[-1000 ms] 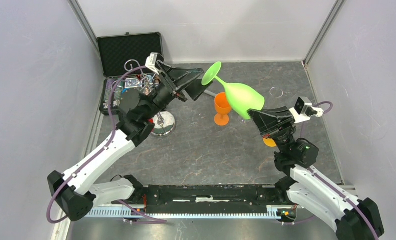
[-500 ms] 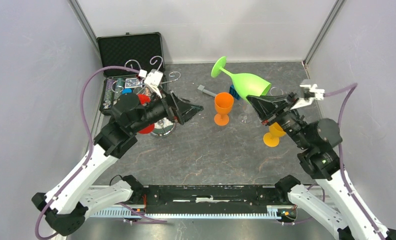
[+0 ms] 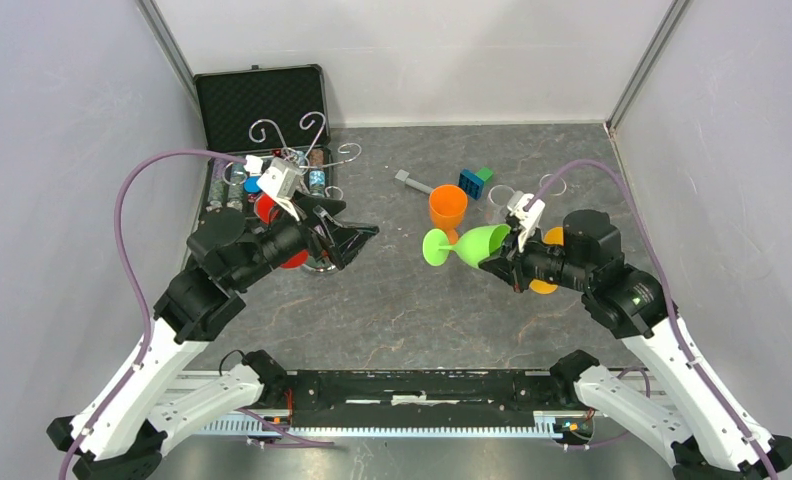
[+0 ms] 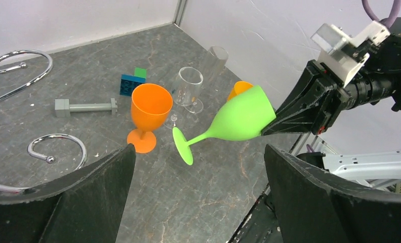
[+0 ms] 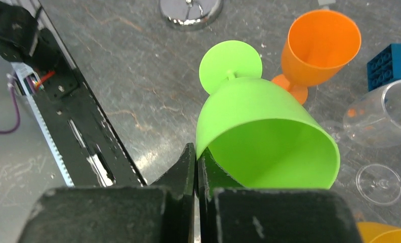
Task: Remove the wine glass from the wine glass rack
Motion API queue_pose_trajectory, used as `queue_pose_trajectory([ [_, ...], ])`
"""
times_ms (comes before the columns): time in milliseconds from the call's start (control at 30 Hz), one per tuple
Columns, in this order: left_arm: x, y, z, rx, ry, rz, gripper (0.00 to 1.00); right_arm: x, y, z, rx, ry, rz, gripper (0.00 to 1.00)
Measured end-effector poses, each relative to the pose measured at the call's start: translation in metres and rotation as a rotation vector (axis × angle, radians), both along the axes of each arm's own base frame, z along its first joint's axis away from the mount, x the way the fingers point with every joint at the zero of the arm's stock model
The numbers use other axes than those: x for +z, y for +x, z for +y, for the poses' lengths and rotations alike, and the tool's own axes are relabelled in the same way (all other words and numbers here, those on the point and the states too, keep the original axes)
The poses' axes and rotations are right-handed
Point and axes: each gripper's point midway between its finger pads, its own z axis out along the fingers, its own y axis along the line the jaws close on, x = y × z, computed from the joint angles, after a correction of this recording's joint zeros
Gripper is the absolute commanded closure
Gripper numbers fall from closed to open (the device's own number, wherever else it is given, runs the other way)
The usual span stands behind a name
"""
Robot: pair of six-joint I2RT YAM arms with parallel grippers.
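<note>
While the right gripper (image 3: 496,260) has its fingers pressed together on the rim of the green wine glass (image 3: 467,245), the glass hangs tilted almost on its side over the middle of the counter (image 3: 392,310). Its round foot points toward the left arm and its open mouth toward the right wrist. The right wrist view shows one finger inside the bowl and the other outside, pinching the thin wall. The glass is off the rack (image 5: 191,11) and well apart from it; the rack stands at the left rear of the counter, just in front of an open black case (image 3: 262,95), its shiny disc base partly hidden by the left arm. The left gripper (image 3: 360,245) is spread wide and holds nothing, hovering near the rack's base and facing the green glass. An orange glass (image 3: 448,208) stands upright just behind the green one, with a blue block (image 3: 470,182) and a clear glass (image 4: 188,88) farther back.
</note>
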Motion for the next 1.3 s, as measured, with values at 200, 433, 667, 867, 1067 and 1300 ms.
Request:
queue_pose_trajectory([
  [200, -0.004, 0.003, 0.002, 0.019, 0.01, 0.001, 0.0, -0.032, 0.004, -0.013, -0.037, -0.132, 0.065, 1.0],
  [433, -0.009, 0.006, 0.01, 0.065, 0.019, 0.009, 0.0, -0.07, 0.019, -0.039, -0.179, -0.307, 0.161, 1.0],
  [667, -0.008, 0.009, 0.022, 0.128, 0.015, -0.004, 0.0, -0.105, 0.031, -0.058, -0.278, -0.496, 0.224, 1.0],
  [867, -0.009, 0.01, 0.033, 0.176, 0.015, -0.021, 0.0, -0.134, 0.029, -0.055, -0.258, -0.666, 0.261, 0.99],
  [1067, -0.01, 0.008, 0.037, 0.189, 0.012, -0.028, 0.0, -0.135, 0.038, -0.062, -0.316, -0.718, 0.242, 0.85],
  [1300, -0.008, 0.008, 0.04, 0.195, 0.008, -0.035, 0.0, -0.138, 0.032, -0.071, -0.334, -0.759, 0.261, 0.87],
])
